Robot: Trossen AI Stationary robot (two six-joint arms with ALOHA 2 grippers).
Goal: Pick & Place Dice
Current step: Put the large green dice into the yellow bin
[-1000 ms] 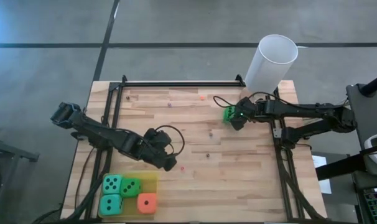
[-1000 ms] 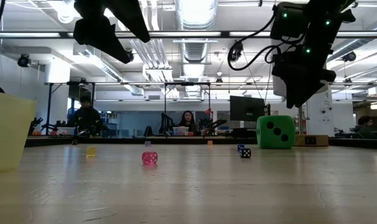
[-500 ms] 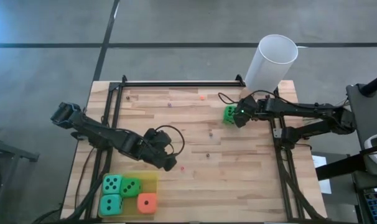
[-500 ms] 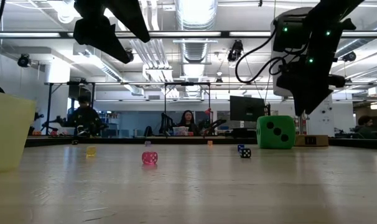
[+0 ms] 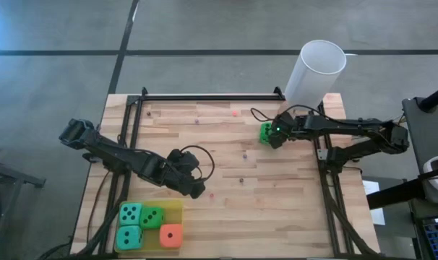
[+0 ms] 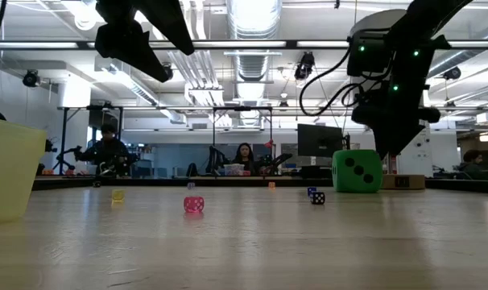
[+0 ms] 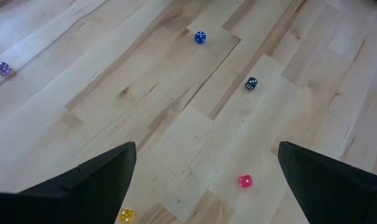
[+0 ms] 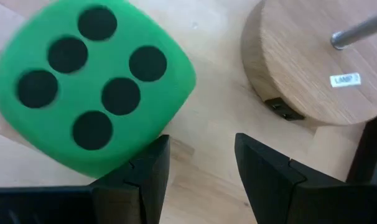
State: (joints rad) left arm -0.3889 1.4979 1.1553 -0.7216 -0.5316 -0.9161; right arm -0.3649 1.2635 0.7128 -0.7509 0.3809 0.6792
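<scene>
On the wooden table [image 5: 226, 155] our open right gripper [image 5: 275, 139] hovers beside the green die [image 5: 266, 131] at far right, soft and light, best pinched across opposite flat faces.

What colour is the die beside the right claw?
Green with black pips; the die shows best in the right wrist view.

Tiny dice [image 5: 243, 153] pips unreadable; yellow tray [image 6: 10, 169] cut by edge.

Wooden worktop [image 5: 277, 188], scattered with tiny coloured dice [image 7: 244, 181]. White cylinder [image 5: 314, 73] at its far right corner. Yellow tray [image 5: 177, 211] near the front left.
</scene>
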